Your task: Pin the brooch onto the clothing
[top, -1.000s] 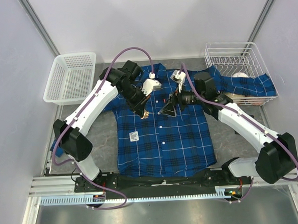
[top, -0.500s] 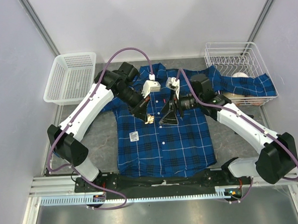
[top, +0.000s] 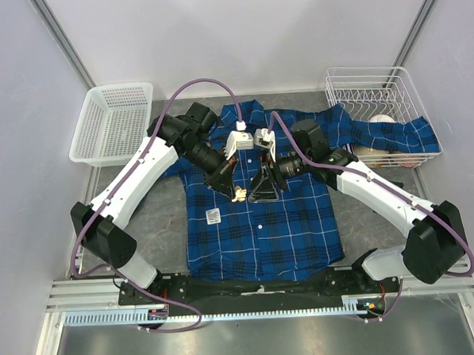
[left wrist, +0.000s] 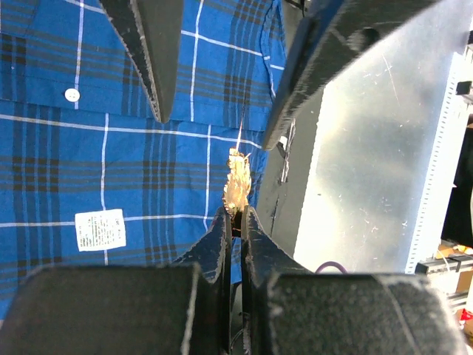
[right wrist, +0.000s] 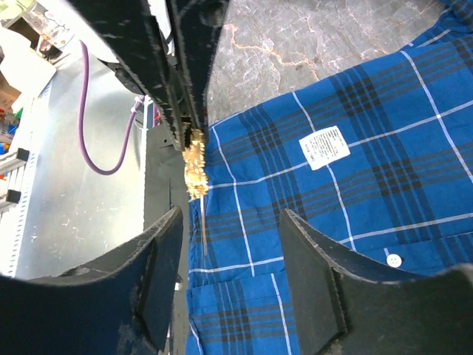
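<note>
The blue plaid shirt (top: 259, 216) lies flat on the table, collar at the far side, with a white square tag (top: 213, 217) on its left front. My left gripper (top: 238, 195) is shut on the gold brooch (top: 239, 196) and holds it above the shirt's middle. In the left wrist view the brooch (left wrist: 238, 188) sticks out from between the shut fingertips. In the right wrist view the brooch (right wrist: 194, 163) hangs with its thin pin pointing down. My right gripper (top: 261, 188) is open, close beside the brooch on its right, and holds nothing.
A white plastic basket (top: 112, 123) stands at the back left. A white wire rack (top: 380, 106) stands at the back right, with one shirt sleeve draped into it. Bare grey tabletop (top: 156, 221) shows left of the shirt.
Both grippers have moved toward the near side and closer together over the shirt's middle. The left one carries the brooch with it. The right one stays open.
</note>
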Tool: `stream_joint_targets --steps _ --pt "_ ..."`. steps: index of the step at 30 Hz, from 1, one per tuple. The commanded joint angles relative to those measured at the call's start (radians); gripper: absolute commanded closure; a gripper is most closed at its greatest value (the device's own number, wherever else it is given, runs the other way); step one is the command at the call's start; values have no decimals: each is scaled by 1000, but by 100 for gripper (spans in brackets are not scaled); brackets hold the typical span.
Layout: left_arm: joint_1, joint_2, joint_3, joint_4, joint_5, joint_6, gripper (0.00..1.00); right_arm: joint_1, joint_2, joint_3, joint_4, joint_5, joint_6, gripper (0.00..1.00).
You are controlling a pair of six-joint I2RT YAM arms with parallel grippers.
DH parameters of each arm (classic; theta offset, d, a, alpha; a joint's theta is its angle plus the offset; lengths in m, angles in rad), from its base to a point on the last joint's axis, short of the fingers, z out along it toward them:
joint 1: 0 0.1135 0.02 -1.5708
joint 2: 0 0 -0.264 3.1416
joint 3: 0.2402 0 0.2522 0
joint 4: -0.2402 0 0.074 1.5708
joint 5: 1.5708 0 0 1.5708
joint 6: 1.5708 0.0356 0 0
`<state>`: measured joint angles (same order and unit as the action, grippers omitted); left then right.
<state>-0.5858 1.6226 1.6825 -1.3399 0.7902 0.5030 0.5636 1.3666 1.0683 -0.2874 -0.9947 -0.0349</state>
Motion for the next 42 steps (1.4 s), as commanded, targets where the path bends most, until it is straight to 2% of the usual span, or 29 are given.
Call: stream_joint_targets --steps 1,6,13,17,20,21,23,24,25,26,31,35,36,37,39,40,42 --pt "0 -52 -9 -165 66 43 97 9 12 51 28 -44 15 40" --pt "0 -61 -23 -145 72 43 97 21 15 61 50 -70 32 46" --pt "0 -61 -30 -134 78 40 97 28 28 78 57 -91 66 45" --pt "0 -66 -35 -128 90 40 97 33 42 78 74 -94 93 49" --pt "0 -73 -44 -125 98 45 97 33 49 79 90 -99 107 57" --pt "0 -75 -46 -120 101 48 97 33 54 79 103 -102 121 65" --pt "0 -81 -55 -117 101 48 96 33 57 81 116 -108 135 73" --pt "0 -84 -58 -113 98 51 96 33 57 82 122 -113 142 85" --pt "0 -89 -67 -110 96 51 94 35 55 82 125 -114 145 93" --pt "0 -92 -69 -105 90 49 93 35 55 84 128 -113 147 100" --pt "14 -113 -101 -32 60 8 76 35 52 84 131 -99 164 100" --pt "81 -158 -122 51 55 -55 67 33 54 93 139 -88 184 100" --pt "96 -167 -132 65 64 -63 61 32 54 96 139 -85 187 100" --pt "133 -176 -139 76 92 -67 51 32 54 99 140 -82 187 100" --pt "168 -205 -164 117 106 -84 50 29 58 102 148 -81 201 100" --pt "222 -223 -178 137 141 -90 50 24 57 104 158 -76 214 100" --pt "295 -312 -255 261 205 -138 49 10 57 102 212 -70 271 100"
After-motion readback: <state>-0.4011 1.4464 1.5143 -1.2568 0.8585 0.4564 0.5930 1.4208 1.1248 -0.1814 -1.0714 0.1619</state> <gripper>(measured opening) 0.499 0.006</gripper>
